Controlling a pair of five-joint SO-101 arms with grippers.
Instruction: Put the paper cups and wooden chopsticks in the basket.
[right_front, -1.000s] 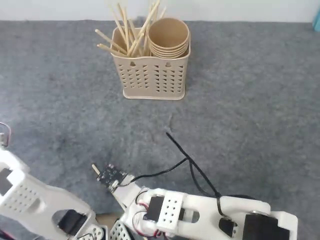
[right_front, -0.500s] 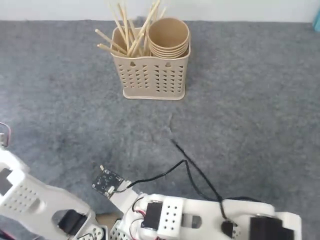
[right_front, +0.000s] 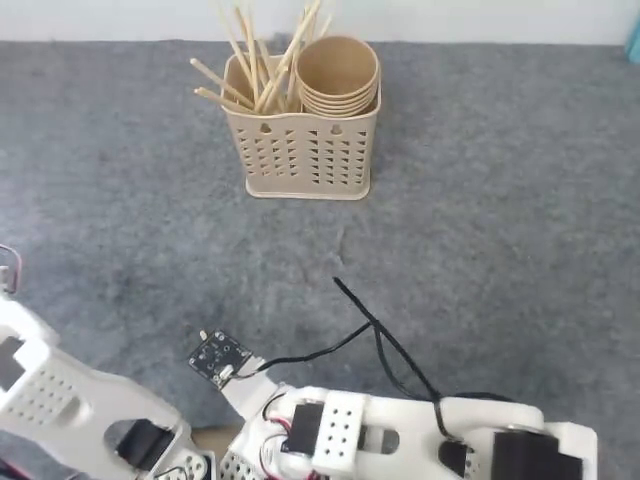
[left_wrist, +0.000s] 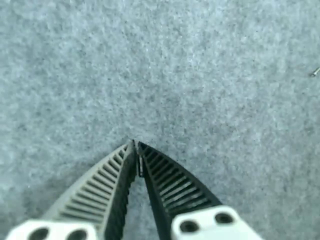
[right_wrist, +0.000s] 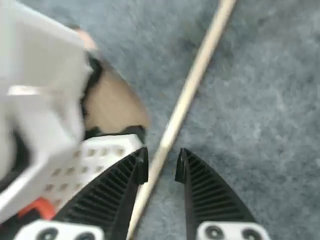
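Two grippers, two very different jobs right now. The right gripper (right_wrist: 161, 165) has its fingers a bit apart with a loose wooden chopstick (right_wrist: 192, 85) running between them, nearer one finger than the other. My read is that it's straddling the stick to line up a pinch, not clamping it yet. The left gripper (left_wrist: 136, 146) is pinched closed on nothing, tips pointing at bare grey carpet (left_wrist: 200, 75), probably just parked out of the way. The stick is pale, thin and straight, looks to be lying on the carpet, and sits well apart from the basket (right_front: 310, 150), down at the arms' end. The basket is beige with holes in its walls. It already holds a stack of paper cups (right_front: 338, 70), with a bunch of chopsticks (right_front: 250, 65) leaning out beside them.
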